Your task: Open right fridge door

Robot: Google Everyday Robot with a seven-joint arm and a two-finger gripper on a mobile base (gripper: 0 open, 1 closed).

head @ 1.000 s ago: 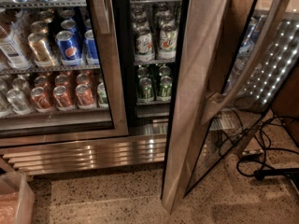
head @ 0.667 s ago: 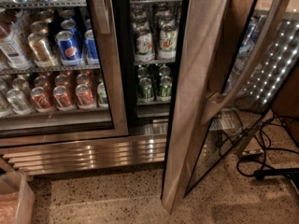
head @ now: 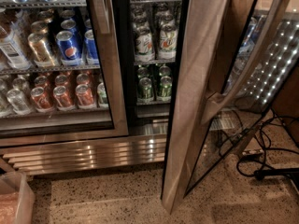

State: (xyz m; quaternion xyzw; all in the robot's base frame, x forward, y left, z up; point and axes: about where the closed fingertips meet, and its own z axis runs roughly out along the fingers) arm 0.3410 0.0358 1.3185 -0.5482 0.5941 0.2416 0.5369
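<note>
The right fridge door (head: 196, 101) stands swung wide open, its brushed-steel frame edge turned toward the camera and its glass pane angled off to the right. Its long bowed steel handle (head: 250, 71) runs down the outer face. Behind the door the right compartment is exposed, with shelves of white cans and green cans (head: 154, 85). The left door (head: 110, 59) is closed in front of blue Pepsi cans (head: 70, 45) and orange cans. My gripper is out of view, and no part of the arm shows.
A steel grille (head: 88, 155) runs along the fridge base above a speckled floor. Black cables (head: 266, 157) trail on the floor at the right behind the open door. A translucent bin (head: 16, 199) sits at the lower left corner.
</note>
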